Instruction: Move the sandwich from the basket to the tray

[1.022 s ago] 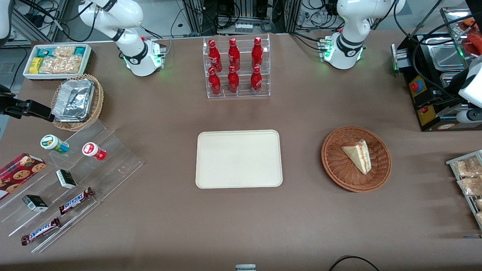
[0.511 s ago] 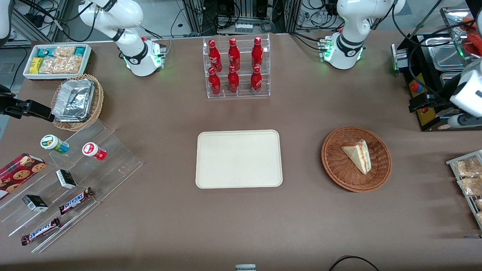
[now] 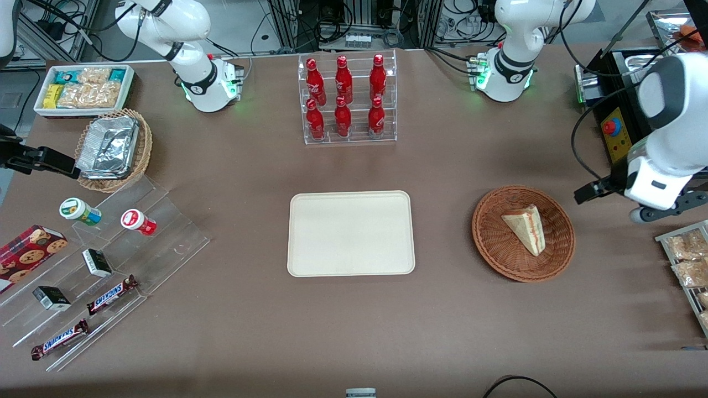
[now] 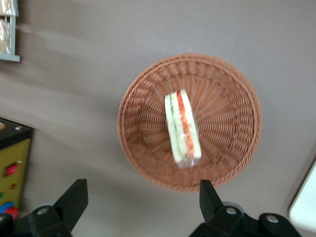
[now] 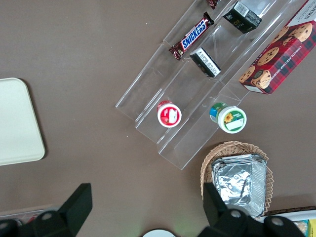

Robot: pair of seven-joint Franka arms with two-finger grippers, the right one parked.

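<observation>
Bench: brown cloth surface, carries everything.

Tray: cream, flat, at mid-bench, nothing on it. One corner shows in the left wrist view.

Basket: reddish-brown wicker, beside the tray toward the working arm's end of the bench, apart from it. Seen whole from the wrist camera.

Left arm: white wrist housing hangs above the bench near the working arm's end, just beside the basket. A second ago it sat at that end's very edge, barely in the front view; it has since swung in toward the basket.

Gripper: fingers spread wide, holding nothing, touching nothing. Above the bench, clear of the basket's rim.

Sandwich: triangular wedge lying in the basket, near its middle. Wrist view shows the cut edge with red and green layers. It lies between the lines of the two fingers but ahead of their tips, well below them. Unmoved since the earlier frames.
</observation>
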